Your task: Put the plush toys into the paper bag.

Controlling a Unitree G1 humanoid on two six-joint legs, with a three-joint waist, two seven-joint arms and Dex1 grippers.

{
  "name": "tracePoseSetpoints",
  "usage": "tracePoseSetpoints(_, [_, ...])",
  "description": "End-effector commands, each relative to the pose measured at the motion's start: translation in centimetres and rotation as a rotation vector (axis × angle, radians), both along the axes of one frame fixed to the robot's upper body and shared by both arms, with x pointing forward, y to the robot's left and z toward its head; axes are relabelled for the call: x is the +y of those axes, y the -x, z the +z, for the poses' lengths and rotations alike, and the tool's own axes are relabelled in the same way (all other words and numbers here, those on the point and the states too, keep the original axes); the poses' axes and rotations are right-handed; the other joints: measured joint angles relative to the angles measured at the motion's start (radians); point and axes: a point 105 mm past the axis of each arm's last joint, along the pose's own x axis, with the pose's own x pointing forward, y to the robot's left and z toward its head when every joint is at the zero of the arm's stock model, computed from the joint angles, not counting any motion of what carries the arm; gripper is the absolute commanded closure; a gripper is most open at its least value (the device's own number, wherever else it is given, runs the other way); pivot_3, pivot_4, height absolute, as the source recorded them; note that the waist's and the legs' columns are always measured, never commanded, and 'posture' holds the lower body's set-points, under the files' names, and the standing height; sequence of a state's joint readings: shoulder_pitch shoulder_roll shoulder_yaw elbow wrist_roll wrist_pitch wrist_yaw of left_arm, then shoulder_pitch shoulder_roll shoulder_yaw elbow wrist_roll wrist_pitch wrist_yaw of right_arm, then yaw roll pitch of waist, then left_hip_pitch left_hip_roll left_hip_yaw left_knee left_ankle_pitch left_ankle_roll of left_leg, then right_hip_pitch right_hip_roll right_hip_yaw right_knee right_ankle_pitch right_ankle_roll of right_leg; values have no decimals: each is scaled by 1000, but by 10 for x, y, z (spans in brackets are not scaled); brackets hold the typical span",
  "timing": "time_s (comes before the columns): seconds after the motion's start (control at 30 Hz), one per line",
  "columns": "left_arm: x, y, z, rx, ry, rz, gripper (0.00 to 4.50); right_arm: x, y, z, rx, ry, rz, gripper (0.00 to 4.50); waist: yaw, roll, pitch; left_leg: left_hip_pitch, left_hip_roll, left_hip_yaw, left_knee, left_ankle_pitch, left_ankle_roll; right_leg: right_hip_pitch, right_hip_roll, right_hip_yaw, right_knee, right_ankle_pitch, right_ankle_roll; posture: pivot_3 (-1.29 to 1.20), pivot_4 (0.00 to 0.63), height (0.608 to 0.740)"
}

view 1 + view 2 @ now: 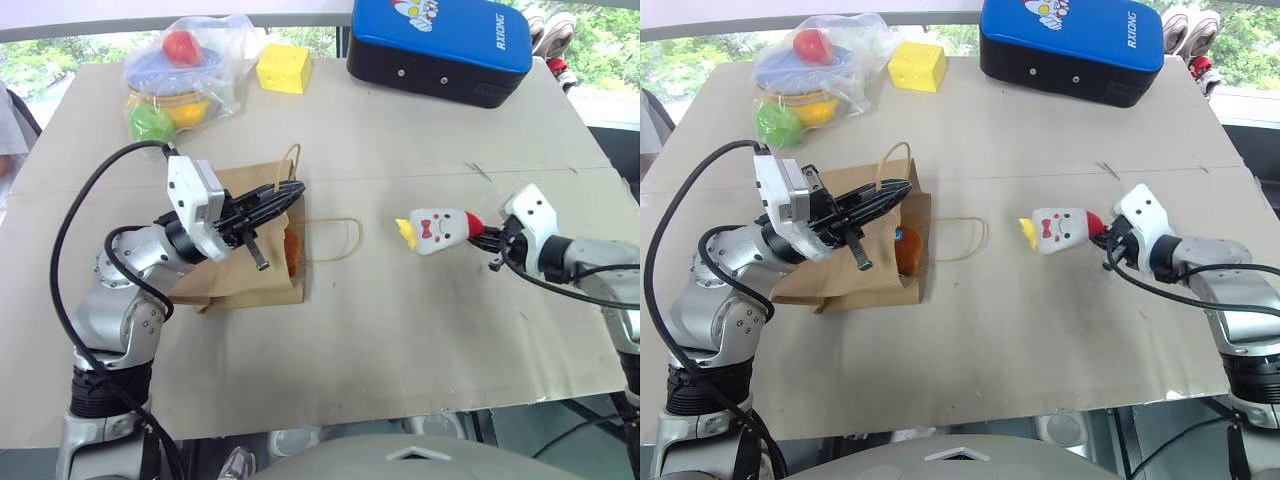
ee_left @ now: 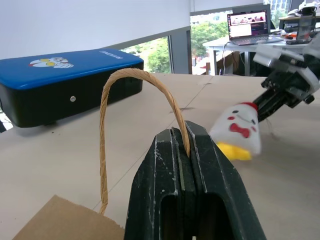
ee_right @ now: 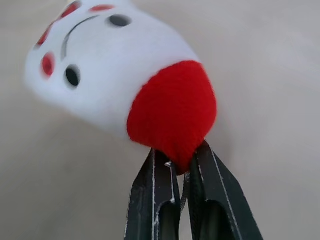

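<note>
Bright, even daylight; soft shadows; white toy (image 3: 115,70) blurred.

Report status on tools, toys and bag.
Left tool shut on bag handle. Right tool shut on white toy. Paper bag open; path clear.

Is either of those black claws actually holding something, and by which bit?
Yes. The right gripper pinches the white cone-shaped plush toy by its red end; the left gripper clamps a cord handle of the brown paper bag.
</note>
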State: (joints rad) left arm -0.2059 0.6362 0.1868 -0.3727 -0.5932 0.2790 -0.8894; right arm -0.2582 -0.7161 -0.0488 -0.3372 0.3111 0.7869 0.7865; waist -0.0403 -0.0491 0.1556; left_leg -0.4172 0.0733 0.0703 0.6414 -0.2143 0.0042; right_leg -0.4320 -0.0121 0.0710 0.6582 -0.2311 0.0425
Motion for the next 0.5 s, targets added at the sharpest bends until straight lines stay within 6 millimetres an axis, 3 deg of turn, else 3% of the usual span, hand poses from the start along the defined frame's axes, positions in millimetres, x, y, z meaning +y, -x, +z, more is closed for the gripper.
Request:
tracePoseSetpoints(0.03, [0, 4, 13, -55, 12, 3, 4500, 23, 3, 39, -86, -98, 92, 4450, 0, 0, 0, 0, 0, 0, 0, 0, 0, 0, 0, 0, 0, 0, 0, 0, 150, 740])
tracePoseSetpoints(0.13, [1, 4, 16, -56, 26, 6, 4500, 43, 6, 52, -103, -134, 161, 4450, 0, 0, 0, 0, 0, 0, 0, 0, 0, 0, 0, 0, 0, 0, 0, 0, 150, 740])
tracePoseSetpoints(0.23, [-1, 7, 19, -50, 45, -12, 4500, 71, 2, 53, -110, -113, 236, 4450, -1, 0, 0, 0, 0, 0, 0, 0, 0, 0, 0, 0, 0, 0, 0, 0, 150, 740])
tracePoseSetpoints(0.5, [-7, 11, 30, -49, 59, -70, 4500, 156, -29, 33, -154, -25, 421, 4450, -1, 0, 0, 0, 0, 0, 0, 0, 0, 0, 0, 0, 0, 1, -2, 0, 150, 740])
